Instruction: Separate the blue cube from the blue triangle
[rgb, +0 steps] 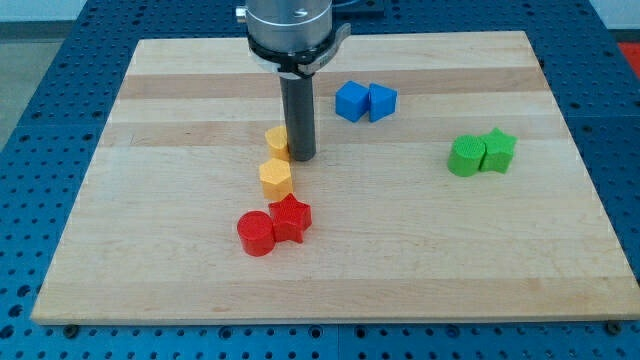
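The blue cube and the blue triangle sit side by side and touching, right of centre near the view's top, with the cube on the left. My tip rests on the board to the lower left of the blue pair, apart from them. It stands just right of a yellow block, which the rod partly hides.
A yellow hexagonal block lies below my tip. A red cylinder and a red star-shaped block touch further down. A green block and a green star-shaped block touch at the right. The wooden board lies on a blue perforated table.
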